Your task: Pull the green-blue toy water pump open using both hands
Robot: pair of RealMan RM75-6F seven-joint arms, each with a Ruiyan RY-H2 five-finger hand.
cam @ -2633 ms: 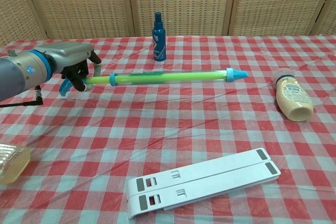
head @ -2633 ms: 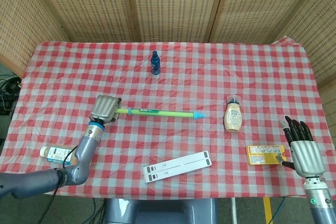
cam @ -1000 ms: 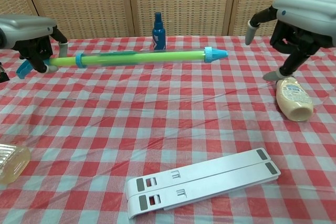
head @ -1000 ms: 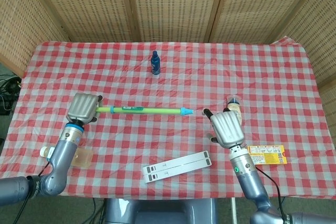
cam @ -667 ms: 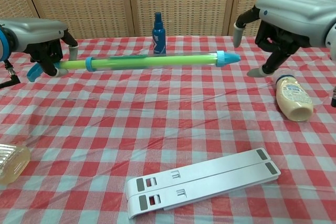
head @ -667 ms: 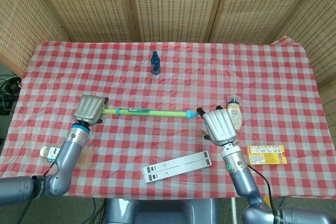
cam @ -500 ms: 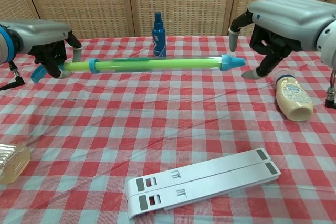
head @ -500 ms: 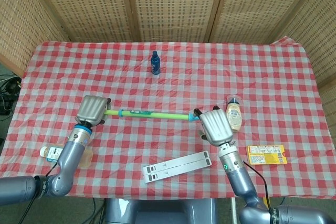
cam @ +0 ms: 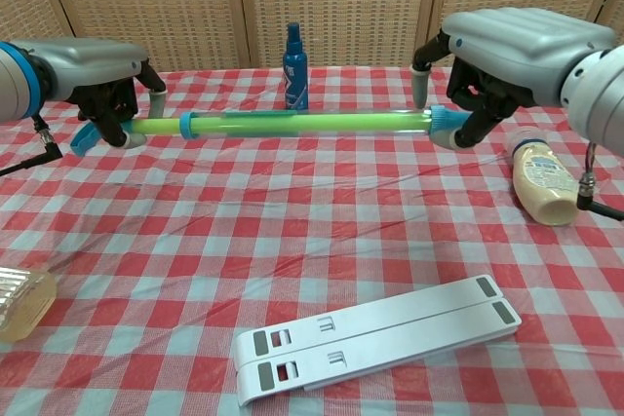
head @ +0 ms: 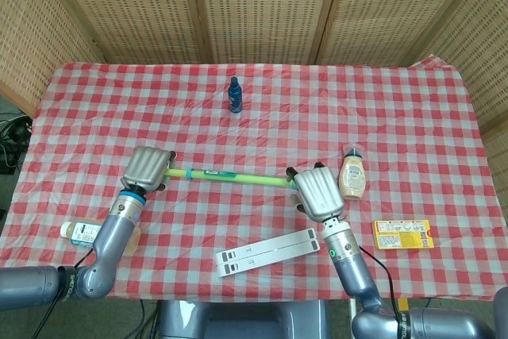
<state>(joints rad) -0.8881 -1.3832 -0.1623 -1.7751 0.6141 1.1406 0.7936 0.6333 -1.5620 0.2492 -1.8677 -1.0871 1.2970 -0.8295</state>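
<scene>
Red-and-white checked tablecloth (head: 262, 109) covering a table, woven rattan screen panels (head: 254, 5) with wooden frames standing behind it, dark cables (head: 9, 136) on grey floor at left, even indoor light

green-blue pump (cam: 292, 124), red-white checked tablecloth (cam: 322, 221)

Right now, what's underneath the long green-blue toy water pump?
The green-blue toy water pump, held off the table by the left hand and right hand, has only bare red-checked tablecloth beneath it. The hands cover both its ends.
</scene>
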